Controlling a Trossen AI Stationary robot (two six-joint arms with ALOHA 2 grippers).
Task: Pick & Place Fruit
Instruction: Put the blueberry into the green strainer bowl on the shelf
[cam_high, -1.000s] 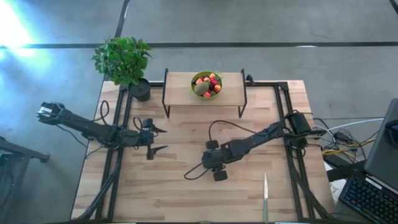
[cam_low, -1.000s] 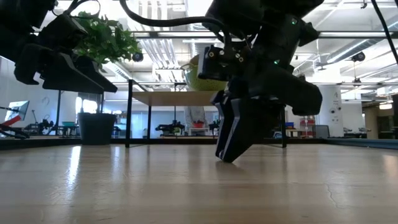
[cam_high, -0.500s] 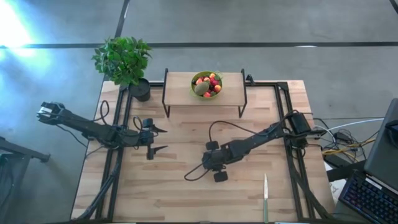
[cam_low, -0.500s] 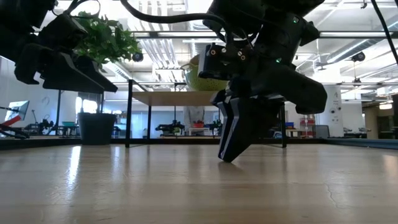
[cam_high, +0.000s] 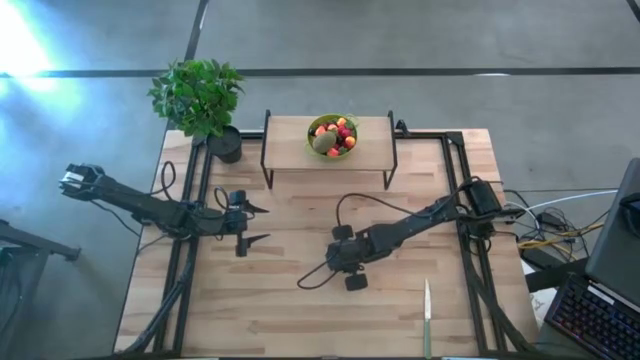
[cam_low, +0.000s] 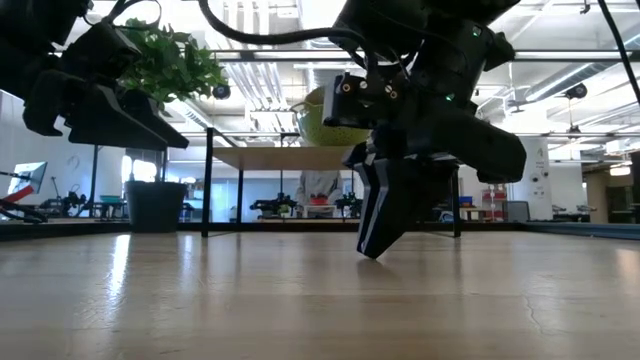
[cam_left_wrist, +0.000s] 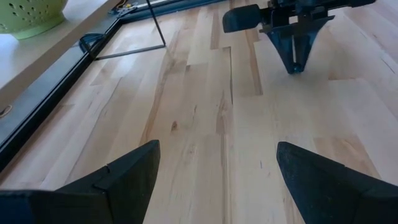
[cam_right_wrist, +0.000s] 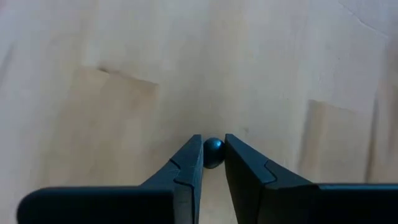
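Note:
A tiny dark round berry (cam_right_wrist: 213, 155) sits between the fingertips of my right gripper (cam_right_wrist: 213, 143), which points steeply down at mid-table (cam_high: 338, 262) and is shut on it. The other fruit, among them a brown kiwi (cam_high: 322, 143), lies in the lime-green bowl (cam_high: 345, 122) on a raised shelf (cam_high: 290, 135) at the far side. My left gripper (cam_high: 258, 224) hovers open over the table's left half, with nothing between its fingers. My right gripper pinches the dark berry's two sides (cam_right_wrist: 206, 154) between its two fingers, right at their free ends. The fingers come from above, slanting steeply down, with their tips (cam_low: 372, 252) at the table top. Whether the berry rests on the wood, I cannot tell.
A potted plant (cam_high: 198, 97) stands at the far left corner. A slim knife (cam_high: 427, 315) lies near the front right edge. The shelf's dark legs (cam_high: 266, 160) stand on the table's far part. Bare wood lies between the two arms.
In the low view my right gripper's fingers have drawn closer together at the table top. The hand itself has stayed where it was.

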